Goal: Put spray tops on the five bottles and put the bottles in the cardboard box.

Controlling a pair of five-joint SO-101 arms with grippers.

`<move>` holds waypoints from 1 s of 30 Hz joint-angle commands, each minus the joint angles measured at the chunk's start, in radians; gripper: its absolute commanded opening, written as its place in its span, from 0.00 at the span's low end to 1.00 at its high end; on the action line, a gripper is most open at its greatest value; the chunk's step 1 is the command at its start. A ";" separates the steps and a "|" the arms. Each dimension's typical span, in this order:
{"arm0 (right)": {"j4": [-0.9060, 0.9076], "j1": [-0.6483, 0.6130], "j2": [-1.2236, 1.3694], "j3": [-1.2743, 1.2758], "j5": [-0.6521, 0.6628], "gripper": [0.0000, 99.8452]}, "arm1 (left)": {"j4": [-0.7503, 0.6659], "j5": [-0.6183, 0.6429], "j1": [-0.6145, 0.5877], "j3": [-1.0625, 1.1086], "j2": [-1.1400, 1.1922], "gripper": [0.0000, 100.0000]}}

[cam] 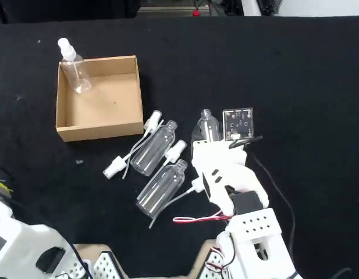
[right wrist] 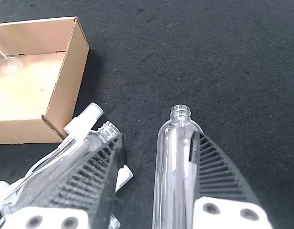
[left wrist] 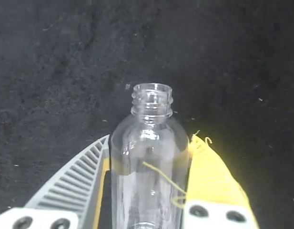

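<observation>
While the left gripper [left wrist: 150,139] clamps an uncapped bottle [left wrist: 150,157], neck evidently kept free for a spray top [cam: 114,169], the right gripper [right wrist: 157,137] stands open short of a second bottle [right wrist: 177,152]; grip not yet made.

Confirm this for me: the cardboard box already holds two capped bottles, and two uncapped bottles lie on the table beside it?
Not quite. The high view shows the cardboard box holding one capped bottle, not two. An uncapped bottle and a second uncapped bottle do lie on the table beside it.
</observation>
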 commanded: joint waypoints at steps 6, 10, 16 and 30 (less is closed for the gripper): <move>0.018 0.020 -0.016 -0.045 0.002 0.21 | 0.094 0.032 0.016 -0.058 -0.087 0.09; 0.195 -0.032 -0.012 -0.182 0.092 0.21 | 0.101 0.075 0.015 0.016 -0.273 0.09; 0.338 -0.298 -0.007 -0.289 0.364 0.21 | 0.008 0.252 0.079 0.245 -0.591 0.09; 0.532 -0.563 0.469 -0.654 0.701 0.21 | -0.150 0.529 0.107 0.501 -0.884 0.09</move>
